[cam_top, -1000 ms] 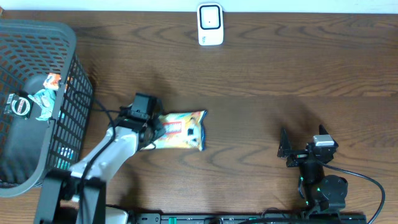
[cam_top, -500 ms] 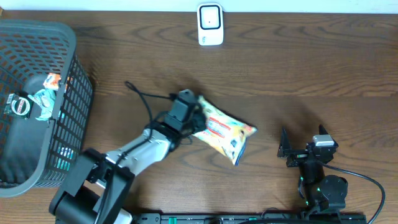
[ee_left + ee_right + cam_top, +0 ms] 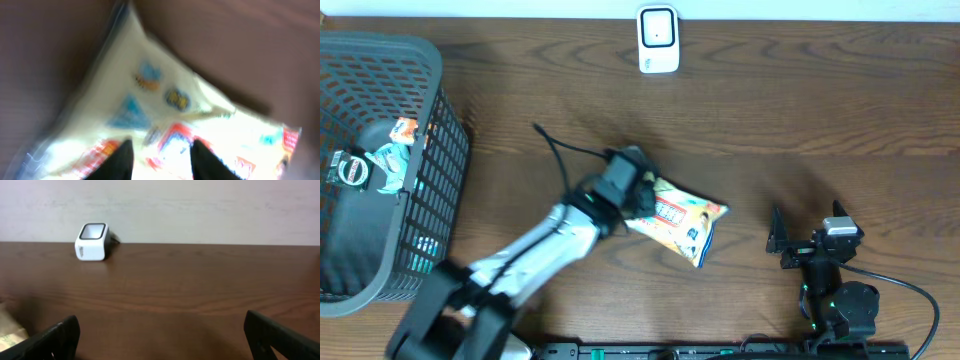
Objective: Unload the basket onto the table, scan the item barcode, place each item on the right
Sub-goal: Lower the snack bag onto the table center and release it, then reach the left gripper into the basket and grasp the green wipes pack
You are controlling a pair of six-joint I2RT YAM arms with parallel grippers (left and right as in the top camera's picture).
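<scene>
While it is loose under the left fingers at its upper-left end, snack packet (image 3: 685,220): near the middle of the desk (image 3: 840,120), tilted, with its other end pointed toward the lower right; a yellow face with red and blue print is turned up; whether it touches the desk cannot be told
Left fingers (image 3: 123,159): partly open above the snack packet, holding nothing, one dark tip being seen at each side of a strip of wrapper in the left wrist view; that view is blurred, so the print cannot be read
Left arm (image 3: 545,245): stretched diagonally from the near-left edge of the desk up to the packet, with a black cable (image 3: 555,150) looped behind the wrist
Scanner (image 3: 658,38): stood upright at the far edge of the desk, white with a dark window; well apart from the packet, which is nearer the robot
Right fingers (image 3: 59,336): spread wide with nothing between them, held well above the near-right of the desk and pointed toward the far edge
Right wrist view: the scanner is seen at upper left, a corner of the packet at the lower-left edge
Basket (image 3: 430,200): dark mesh, at the left edge of the desk, well apart from the packet; small packaged items (image 3: 380,160) are seen inside
</scene>
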